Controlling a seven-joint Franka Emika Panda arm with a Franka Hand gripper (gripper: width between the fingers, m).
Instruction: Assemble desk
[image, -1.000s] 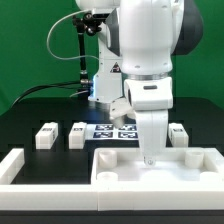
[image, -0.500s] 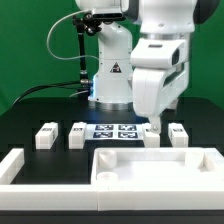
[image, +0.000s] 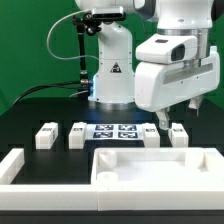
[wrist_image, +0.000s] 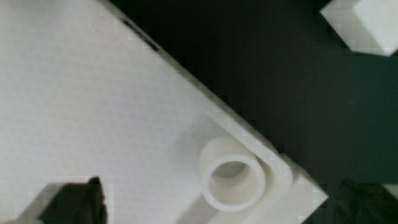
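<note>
The desk's white rimmed tabletop panel (image: 150, 168) lies flat at the front of the black table. In the wrist view the panel (wrist_image: 89, 110) fills most of the frame, with a round socket (wrist_image: 228, 178) at its corner. Short white legs lie in a row behind it: two at the exterior view's left (image: 46, 135) (image: 78, 134) and two at the right (image: 150, 134) (image: 178, 133). One leg (wrist_image: 365, 25) shows in the wrist view. My gripper (image: 181, 110) (wrist_image: 217, 205) hangs open and empty above the panel's far right corner, clear of it.
The marker board (image: 113, 130) lies between the legs. A long white border bar (image: 12, 166) runs along the exterior view's left and front. The robot base (image: 110, 70) and a black cable stand at the back before a green backdrop.
The gripper has risen from the tabletop panel and shifted toward the exterior view's right. The panel and legs have not moved.
</note>
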